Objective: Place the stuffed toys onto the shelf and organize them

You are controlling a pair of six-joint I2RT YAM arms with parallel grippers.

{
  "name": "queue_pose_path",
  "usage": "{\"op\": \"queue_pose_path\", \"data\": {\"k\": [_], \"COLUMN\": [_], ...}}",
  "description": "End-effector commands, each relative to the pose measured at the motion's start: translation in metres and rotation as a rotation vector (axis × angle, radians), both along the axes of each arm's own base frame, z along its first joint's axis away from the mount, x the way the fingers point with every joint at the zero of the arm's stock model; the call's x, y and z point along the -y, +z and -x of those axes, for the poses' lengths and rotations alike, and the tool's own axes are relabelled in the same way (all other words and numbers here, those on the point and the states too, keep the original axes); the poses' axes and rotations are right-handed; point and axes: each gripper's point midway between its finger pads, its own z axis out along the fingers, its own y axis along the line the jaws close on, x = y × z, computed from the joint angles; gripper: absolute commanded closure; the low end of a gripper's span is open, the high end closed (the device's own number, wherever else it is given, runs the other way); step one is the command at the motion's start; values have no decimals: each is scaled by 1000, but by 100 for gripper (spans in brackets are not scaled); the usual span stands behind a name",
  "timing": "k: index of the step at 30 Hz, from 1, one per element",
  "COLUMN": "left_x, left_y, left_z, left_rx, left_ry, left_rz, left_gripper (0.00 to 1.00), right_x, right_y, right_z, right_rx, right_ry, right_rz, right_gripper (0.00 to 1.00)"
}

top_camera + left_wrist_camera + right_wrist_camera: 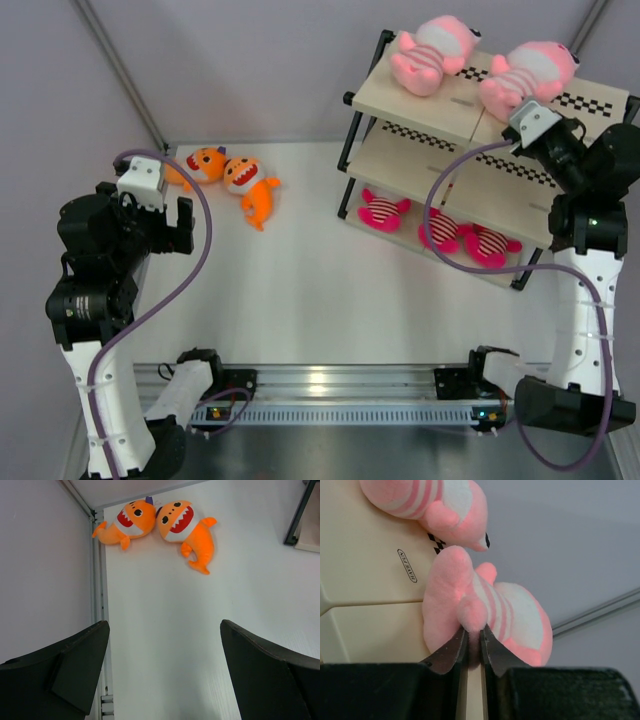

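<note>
Two orange sharks point(205, 163) point(250, 185) lie side by side at the table's far left; the left wrist view shows them ahead point(131, 522) point(187, 530). My left gripper point(180, 225) point(165, 625) is open and empty, well short of them. The shelf point(450, 110) stands at the far right. Two pale pink striped toys point(435, 55) point(525, 75) lie on its top board. My right gripper point(508, 108) point(473, 632) is shut on a small limb of the right pink toy point(515, 620), which rests on the board point(365, 555). Three magenta striped toys point(383, 212) point(440, 230) point(490, 243) sit on the bottom tier.
A grey wall and a metal rail point(97, 580) run along the left edge beside my left gripper. The shelf's middle board point(480, 175) carries a checkered strip. The right arm's purple cable point(440, 200) hangs in front of the shelf.
</note>
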Motion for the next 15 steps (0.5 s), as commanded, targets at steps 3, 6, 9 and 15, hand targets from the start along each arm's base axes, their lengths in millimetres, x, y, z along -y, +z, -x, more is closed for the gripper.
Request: {"op": "queue_pose_path", "data": {"k": [3, 6, 9, 15], "left_x": [2, 3, 4, 4], "left_y": [4, 3, 0, -24], "left_z": [0, 0, 1, -3], "left_rx": [23, 21, 16, -48], "left_ry": [-14, -17, -20, -34], "left_rz": [3, 2, 4, -4], "left_gripper": [1, 2, 1, 1], "right_x": [9, 7, 2, -16], "right_y": [31, 41, 46, 75], "right_z": [18, 23, 31, 57], "right_rx": [105, 134, 160, 230], "right_ry": [-53, -47, -30, 46], "right_rz": [8, -7, -6, -50], "right_gripper": [79, 50, 24, 3]}}
